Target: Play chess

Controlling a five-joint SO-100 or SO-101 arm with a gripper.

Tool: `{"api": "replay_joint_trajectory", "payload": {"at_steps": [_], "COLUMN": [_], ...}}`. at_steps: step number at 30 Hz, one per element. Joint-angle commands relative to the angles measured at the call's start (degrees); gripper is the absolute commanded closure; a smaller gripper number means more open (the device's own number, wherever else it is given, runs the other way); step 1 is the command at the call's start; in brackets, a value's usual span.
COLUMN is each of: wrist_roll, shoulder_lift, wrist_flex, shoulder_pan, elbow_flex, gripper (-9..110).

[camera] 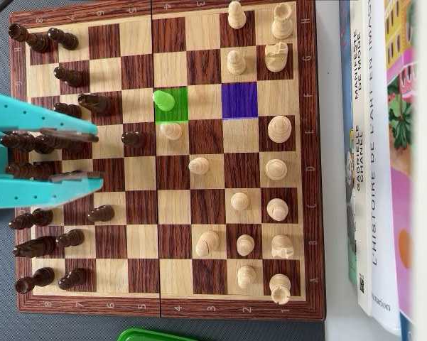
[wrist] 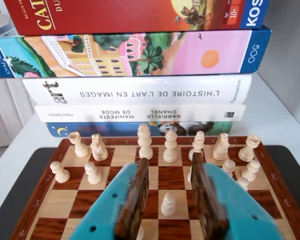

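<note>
The teal pincer (camera: 57, 154) is hovering half-open and empty over the wooden chessboard's (camera: 163, 305) left edge, seemingly because the green-highlighted pale pawn (camera: 163, 100) is awaiting pickup

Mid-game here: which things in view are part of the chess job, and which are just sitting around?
Job:
chessboard
white pieces
dark pieces
green-marked piece
purple-marked square
gripper, jaws apart

Lying about:
stack of books
green object at the overhead view's bottom edge
</note>
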Motion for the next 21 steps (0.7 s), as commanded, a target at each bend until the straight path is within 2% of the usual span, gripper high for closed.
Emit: {"api": "replay_joint_trajectory", "payload": {"at_steps": [1, 21], "wrist_roll": [-0.4, -0.5], "shoulder_lift": [0.6, 0.6], "wrist_flex": [-1.3, -29.3], "shoulder_pan": [0.0, -1.8], "elbow_flex": [-0.7, 7.0], "gripper": [88, 88]}}
